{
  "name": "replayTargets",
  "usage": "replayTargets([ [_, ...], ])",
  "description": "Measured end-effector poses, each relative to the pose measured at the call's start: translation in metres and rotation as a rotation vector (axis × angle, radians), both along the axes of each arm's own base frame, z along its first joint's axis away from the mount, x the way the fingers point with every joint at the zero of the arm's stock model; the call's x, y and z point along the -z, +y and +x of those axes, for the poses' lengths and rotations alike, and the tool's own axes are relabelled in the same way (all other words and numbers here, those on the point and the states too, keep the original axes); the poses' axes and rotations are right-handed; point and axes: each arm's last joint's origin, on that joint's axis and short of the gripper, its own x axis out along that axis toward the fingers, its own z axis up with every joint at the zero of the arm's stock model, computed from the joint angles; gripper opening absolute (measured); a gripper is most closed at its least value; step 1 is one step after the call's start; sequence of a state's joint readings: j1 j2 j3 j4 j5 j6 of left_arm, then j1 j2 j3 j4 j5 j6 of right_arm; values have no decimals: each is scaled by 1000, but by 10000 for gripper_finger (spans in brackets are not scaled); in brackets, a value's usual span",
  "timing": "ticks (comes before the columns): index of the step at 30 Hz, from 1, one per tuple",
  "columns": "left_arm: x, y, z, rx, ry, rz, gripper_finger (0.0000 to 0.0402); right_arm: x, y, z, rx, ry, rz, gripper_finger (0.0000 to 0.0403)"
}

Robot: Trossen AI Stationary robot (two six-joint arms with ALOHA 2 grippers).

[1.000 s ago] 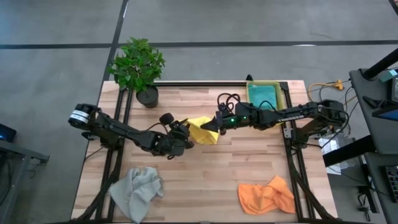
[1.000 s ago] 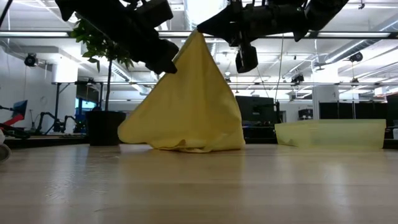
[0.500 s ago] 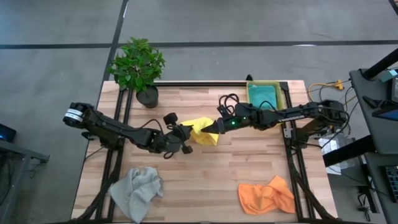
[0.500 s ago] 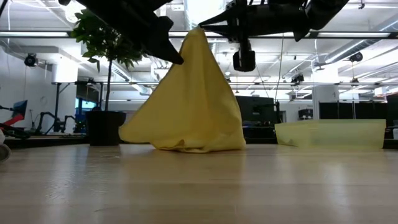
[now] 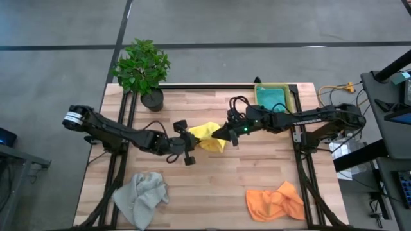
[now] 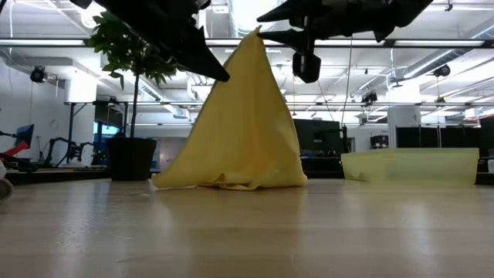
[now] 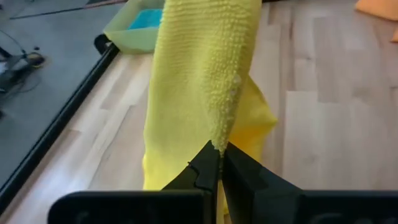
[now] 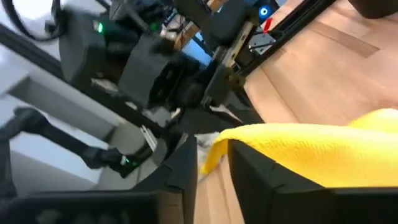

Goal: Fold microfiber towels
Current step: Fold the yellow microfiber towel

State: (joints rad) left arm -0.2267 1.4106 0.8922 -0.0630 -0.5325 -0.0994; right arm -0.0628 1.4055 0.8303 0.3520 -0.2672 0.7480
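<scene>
A yellow microfiber towel point(image 5: 210, 135) stands as a tent at the table's middle, its peak point(image 6: 256, 35) raised and its bottom edge point(image 6: 231, 182) on the wood. My left gripper point(image 5: 194, 138) comes from the table's left and is shut on the towel's slanting edge. My right gripper point(image 5: 218, 134) comes from the right, at the peak, with a gap between its fingers. The teal towel point(image 5: 273, 97) lies in the yellow bin point(image 5: 293, 96). The grey towel point(image 5: 142, 196) and the orange towel point(image 5: 276, 202) lie crumpled near the front edge. My left gripper pinches the towel's raised edge point(image 7: 219, 142) between its two fingertips, coming slanting down from the table's left. The cloth runs up from the fingers and hangs down behind them, its lower part on the table. My right gripper's fingers stand apart at the peak. The towel's top fold point(image 8: 292, 146) lies over one finger point(image 8: 258, 171), and its corner point(image 8: 210, 152) hangs in the gap.
A potted plant point(image 5: 142, 69) stands at the far left corner. A dark rail point(image 5: 205, 84) runs along the far edge. Bare wood point(image 5: 212, 186) lies between the grey and orange towels.
My left gripper has turned toward the yellow towel and taken hold of its slanting left edge. My right gripper has rolled about its own line at the peak. The towel's peak has shifted a little toward the table's right; its bottom stays on the table.
</scene>
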Motion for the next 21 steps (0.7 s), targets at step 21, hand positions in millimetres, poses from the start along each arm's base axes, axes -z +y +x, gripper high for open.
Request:
replayTargets([
  [21,-8,19,1,72,-25,-160,0,20,20,-5,-22,143,-518,153],
])
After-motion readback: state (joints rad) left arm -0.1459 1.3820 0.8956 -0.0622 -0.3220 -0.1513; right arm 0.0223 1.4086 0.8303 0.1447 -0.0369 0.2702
